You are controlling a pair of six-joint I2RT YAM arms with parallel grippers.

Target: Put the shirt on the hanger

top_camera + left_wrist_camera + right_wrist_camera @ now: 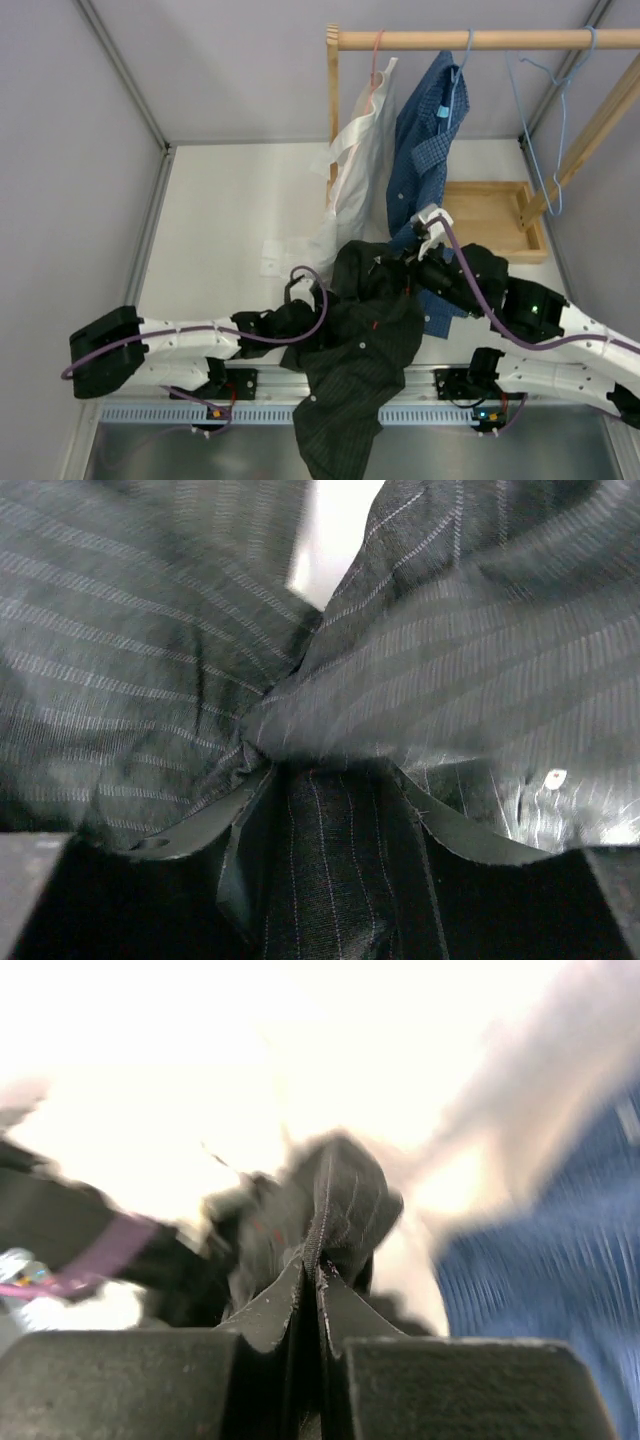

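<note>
— Overhead view, what stood around? 
— A wooden rail (480, 38) at the back carried a white shirt (358, 170), a blue checked shirt (425, 140) and, off to the right, the hanger (560, 150), bare. The shirt (360, 350) sagged between both arms at the near edge, its tail hanging off the white table (220, 220). The blue checked shirt hung right behind the right gripper (400, 262). Grey walls boxed it in.
— Left wrist?
— Dark cloth filled the frame. The left gripper (335, 810) sat half-spread around a thick bunch of the shirt (470, 680).
— Right wrist?
— The right gripper (318, 1270) pinched tight on a fold of the shirt (335, 1200), blue check blurred beside it.
</note>
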